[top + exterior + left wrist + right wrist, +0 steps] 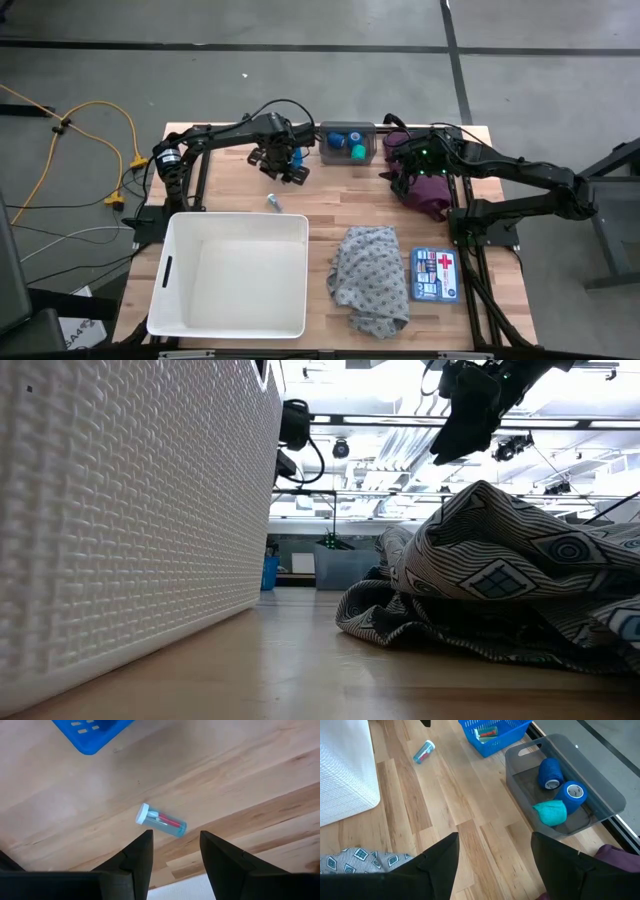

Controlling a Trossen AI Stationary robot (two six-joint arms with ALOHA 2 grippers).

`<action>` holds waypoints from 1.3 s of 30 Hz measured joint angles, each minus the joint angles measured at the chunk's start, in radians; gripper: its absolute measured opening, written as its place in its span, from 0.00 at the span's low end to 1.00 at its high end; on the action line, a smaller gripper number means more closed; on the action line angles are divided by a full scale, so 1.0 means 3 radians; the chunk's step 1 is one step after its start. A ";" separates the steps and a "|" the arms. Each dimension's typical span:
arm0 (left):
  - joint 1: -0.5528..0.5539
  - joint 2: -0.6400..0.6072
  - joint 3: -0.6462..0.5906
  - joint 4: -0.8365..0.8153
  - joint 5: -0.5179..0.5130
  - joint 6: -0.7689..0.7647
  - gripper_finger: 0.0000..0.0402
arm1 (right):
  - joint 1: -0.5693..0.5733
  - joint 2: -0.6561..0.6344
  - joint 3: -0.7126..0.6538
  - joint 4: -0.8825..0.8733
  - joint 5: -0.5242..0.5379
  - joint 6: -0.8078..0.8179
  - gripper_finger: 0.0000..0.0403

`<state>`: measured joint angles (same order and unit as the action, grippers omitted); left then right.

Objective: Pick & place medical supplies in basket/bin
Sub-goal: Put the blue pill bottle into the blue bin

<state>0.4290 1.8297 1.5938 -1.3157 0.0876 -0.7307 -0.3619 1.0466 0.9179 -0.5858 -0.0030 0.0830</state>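
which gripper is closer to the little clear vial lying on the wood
Left. The left gripper hangs open just above the small clear vial; the right gripper is across the table, over the maroon cloth.

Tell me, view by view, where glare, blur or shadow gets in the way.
Low view: ceiling lights blow out the background, and the near white basket wall and patterned cloth hide most of the table. Left wrist view: the vial is evenly lit and sharp, with the dark fingers soft-edged. High view: even light, faint shadows. Right wrist view: clear, no glare.
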 joint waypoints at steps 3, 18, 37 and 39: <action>0.0000 0.0000 -0.0001 0.0028 -0.0050 0.0000 0.38 | 0.0000 0.0000 0.0000 0.0001 0.0000 0.0000 0.59; -0.0001 0.0000 -0.0002 0.0037 0.0037 0.0144 0.38 | 0.0000 0.0000 0.0000 0.0001 -0.0001 0.0000 0.59; -0.0062 0.0000 -0.0002 0.0034 -0.0200 0.0238 0.38 | 0.0000 0.0000 0.0000 0.0001 0.0000 0.0000 0.59; -0.0062 0.0000 -0.0002 0.0032 -0.0205 0.0205 0.38 | -0.0001 0.0000 0.0000 0.0000 0.0000 -0.0001 0.59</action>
<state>0.4103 1.8297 1.5932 -1.3061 0.0260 -0.6691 -0.3622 1.0466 0.9180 -0.5858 -0.0029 0.0827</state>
